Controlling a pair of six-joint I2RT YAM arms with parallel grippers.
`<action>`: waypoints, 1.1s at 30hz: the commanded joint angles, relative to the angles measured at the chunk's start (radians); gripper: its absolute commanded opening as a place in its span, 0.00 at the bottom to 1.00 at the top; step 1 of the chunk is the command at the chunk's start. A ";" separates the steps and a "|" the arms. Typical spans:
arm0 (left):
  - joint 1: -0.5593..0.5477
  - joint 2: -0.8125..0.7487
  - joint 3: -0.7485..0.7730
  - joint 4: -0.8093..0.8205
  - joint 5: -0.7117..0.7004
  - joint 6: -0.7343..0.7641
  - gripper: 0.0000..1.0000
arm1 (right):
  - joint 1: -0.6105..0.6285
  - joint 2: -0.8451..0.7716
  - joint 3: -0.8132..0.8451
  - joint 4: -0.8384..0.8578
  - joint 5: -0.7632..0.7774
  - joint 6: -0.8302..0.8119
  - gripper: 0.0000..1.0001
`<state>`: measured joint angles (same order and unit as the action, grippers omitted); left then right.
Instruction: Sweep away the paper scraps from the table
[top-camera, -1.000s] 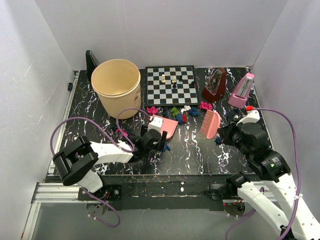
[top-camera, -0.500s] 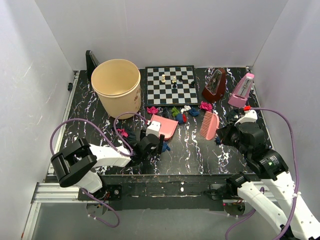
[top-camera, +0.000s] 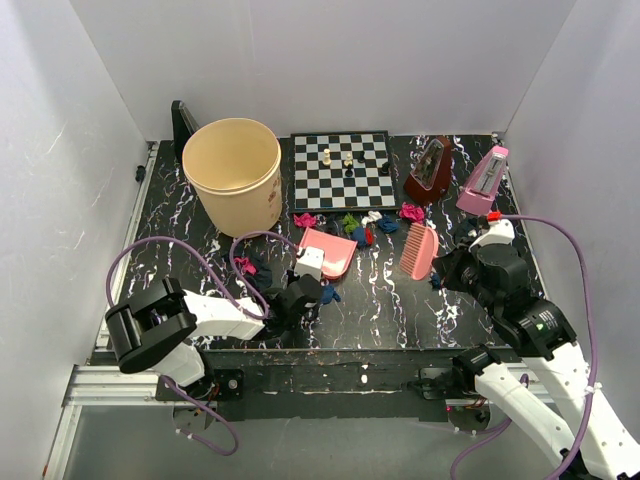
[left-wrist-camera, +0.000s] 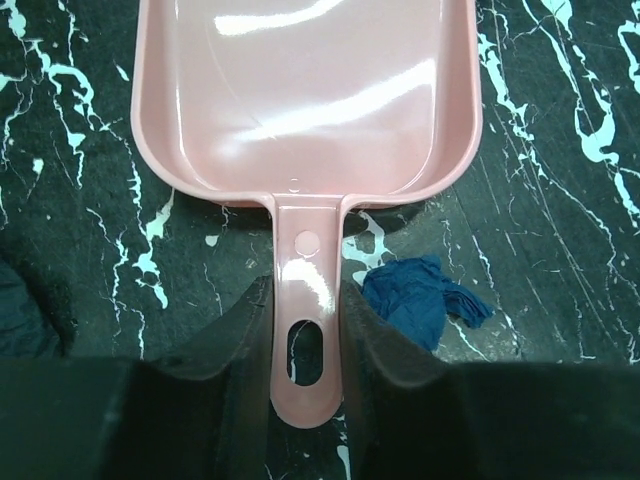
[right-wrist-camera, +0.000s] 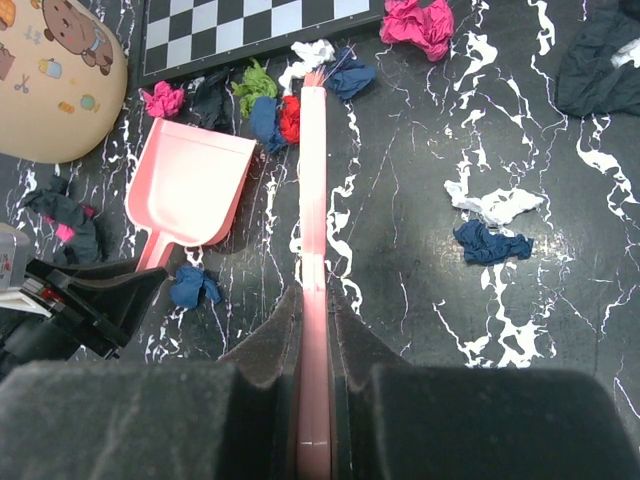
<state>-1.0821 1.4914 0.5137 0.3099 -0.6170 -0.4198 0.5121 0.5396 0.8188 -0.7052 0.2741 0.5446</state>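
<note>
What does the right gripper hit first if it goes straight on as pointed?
The right gripper is shut on the brush, so the brush's far end leads. It points into the cluster of paper scraps in front of the chessboard; those come first, the board after. Whether it touches them is unclear.

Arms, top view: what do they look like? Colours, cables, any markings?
Both alike: left arm and right arm have white tubular links joined by chunky black joint housings. A purple cable loops along the left arm, and another runs along the right. There is a small red tab near the right wrist. Fingers are matte black and wedge-shaped. No lettering is readable.
</note>
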 joint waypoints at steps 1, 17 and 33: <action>-0.002 -0.036 0.049 -0.041 -0.052 -0.008 0.03 | 0.000 0.029 0.023 0.032 0.030 -0.012 0.01; 0.002 -0.422 0.316 -0.679 -0.027 -0.054 0.00 | 0.000 0.370 0.304 -0.139 0.038 0.221 0.01; 0.034 -0.802 0.531 -1.057 -0.256 -0.071 0.00 | 0.318 0.836 0.394 0.424 -0.467 0.172 0.01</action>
<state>-1.0527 0.7471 0.9520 -0.6323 -0.7841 -0.4896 0.7486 1.3029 1.1492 -0.5068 -0.0708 0.7280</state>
